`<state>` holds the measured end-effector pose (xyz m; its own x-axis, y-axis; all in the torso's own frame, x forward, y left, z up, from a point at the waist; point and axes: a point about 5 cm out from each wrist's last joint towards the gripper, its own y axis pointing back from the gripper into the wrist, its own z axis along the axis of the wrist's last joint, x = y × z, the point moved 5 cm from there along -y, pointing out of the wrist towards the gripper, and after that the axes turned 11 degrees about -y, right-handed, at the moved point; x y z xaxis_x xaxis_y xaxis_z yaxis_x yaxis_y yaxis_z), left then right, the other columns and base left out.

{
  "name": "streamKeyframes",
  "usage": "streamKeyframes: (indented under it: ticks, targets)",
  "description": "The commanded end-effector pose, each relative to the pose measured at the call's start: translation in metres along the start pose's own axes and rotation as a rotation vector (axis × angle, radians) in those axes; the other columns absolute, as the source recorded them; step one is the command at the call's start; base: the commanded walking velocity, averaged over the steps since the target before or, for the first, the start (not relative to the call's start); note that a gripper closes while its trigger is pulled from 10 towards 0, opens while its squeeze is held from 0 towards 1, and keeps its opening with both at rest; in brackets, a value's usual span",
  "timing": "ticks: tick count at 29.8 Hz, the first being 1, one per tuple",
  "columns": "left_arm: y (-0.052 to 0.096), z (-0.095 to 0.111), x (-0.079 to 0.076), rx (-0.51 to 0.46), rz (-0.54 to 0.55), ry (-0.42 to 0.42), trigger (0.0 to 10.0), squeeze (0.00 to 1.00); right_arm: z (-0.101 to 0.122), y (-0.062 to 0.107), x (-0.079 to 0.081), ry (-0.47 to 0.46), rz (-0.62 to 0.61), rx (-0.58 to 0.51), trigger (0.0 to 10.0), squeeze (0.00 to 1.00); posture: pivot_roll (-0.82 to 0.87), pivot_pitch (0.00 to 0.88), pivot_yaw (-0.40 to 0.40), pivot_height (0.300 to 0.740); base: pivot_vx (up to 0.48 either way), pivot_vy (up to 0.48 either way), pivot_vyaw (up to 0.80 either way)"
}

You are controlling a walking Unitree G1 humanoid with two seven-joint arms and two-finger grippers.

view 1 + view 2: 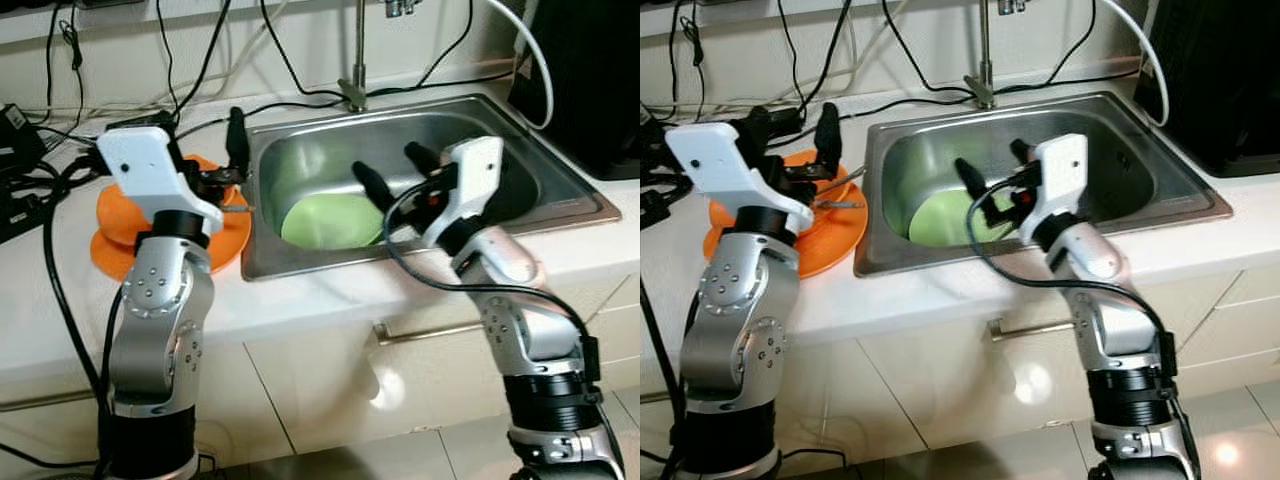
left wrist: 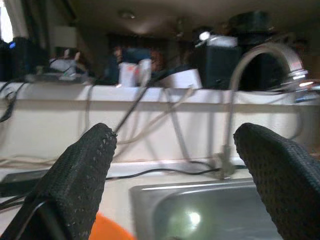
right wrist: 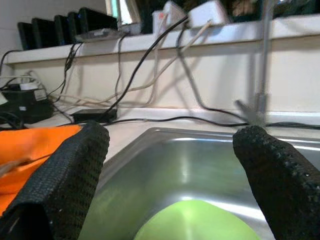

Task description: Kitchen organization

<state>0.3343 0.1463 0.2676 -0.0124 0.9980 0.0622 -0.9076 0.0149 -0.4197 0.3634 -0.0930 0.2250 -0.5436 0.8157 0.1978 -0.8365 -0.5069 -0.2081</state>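
A light green plate (image 1: 325, 222) lies in the steel sink (image 1: 560, 190). My right gripper (image 1: 395, 172) hovers open high above the sink, with nothing between its fingers. The right wrist view shows the green plate (image 3: 195, 220) low between the spread fingers. On the counter left of the sink sits a stack of orange plates (image 1: 225, 240) with a metal utensil (image 1: 835, 195) lying on top. Above their far edge, beside the sink's left rim, my left gripper (image 1: 792, 135) is open and empty.
A faucet (image 1: 357, 60) rises behind the sink. Several black cables (image 1: 190, 70) run along the back wall and over the counter. A black appliance (image 1: 590, 80) stands at the far right. White cabinet fronts (image 1: 330, 390) lie below the counter edge.
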Motion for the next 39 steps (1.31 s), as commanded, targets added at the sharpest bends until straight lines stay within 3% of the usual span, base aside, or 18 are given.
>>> streamKeyframes:
  ticks: [1, 6, 9, 21, 27, 33, 39]
  targets:
    - [-0.001, 0.0, 0.007, -0.001, 0.027, -0.02, 10.0, 0.0, 0.003, -0.003, 0.012, 0.006, 0.044, -0.015, 10.0, 0.0, -0.1, 0.014, 0.12, 0.74, 0.439, 0.0, 0.0]
    - [-0.001, -0.001, 0.007, 0.006, 0.03, -0.025, 10.0, 0.0, 0.003, -0.003, 0.012, 0.007, 0.044, -0.013, 10.0, 0.0, -0.1, 0.015, 0.121, 0.74, 0.422, 0.096, 0.0]
    - [-0.001, 0.001, 0.006, -0.005, 0.035, 0.017, 10.0, 0.0, 0.003, -0.003, 0.012, 0.008, 0.044, -0.013, 10.0, 0.0, -0.1, 0.016, 0.122, 0.74, 0.0, 0.0, 0.0]
    - [0.002, 0.002, 0.0, -0.008, 0.01, 0.019, 10.0, 0.0, 0.001, -0.003, 0.013, 0.007, 0.048, -0.01, 10.0, 0.0, -0.1, 0.01, 0.119, 0.74, 0.0, 0.0, 0.0]
    - [0.005, 0.0, 0.007, 0.006, 0.058, -0.026, 10.0, 0.0, 0.002, -0.003, 0.013, 0.009, 0.052, -0.012, 10.0, 0.0, -0.1, 0.006, 0.12, 0.74, 0.0, 0.0, 0.0]
    - [0.017, -0.002, 0.011, -0.006, 0.039, -0.084, 10.0, 0.0, 0.001, -0.002, 0.012, 0.022, 0.07, 0.007, 10.0, 0.0, -0.1, 0.005, 0.119, 0.74, 0.0, 0.0, 0.0]
    - [0.033, -0.016, 0.016, 0.023, 0.018, -0.138, 10.0, 0.0, 0.0, -0.001, 0.011, 0.031, 0.085, 0.024, 10.0, 0.0, -0.09, 0.004, 0.112, 0.74, 0.0, 0.0, 0.0]
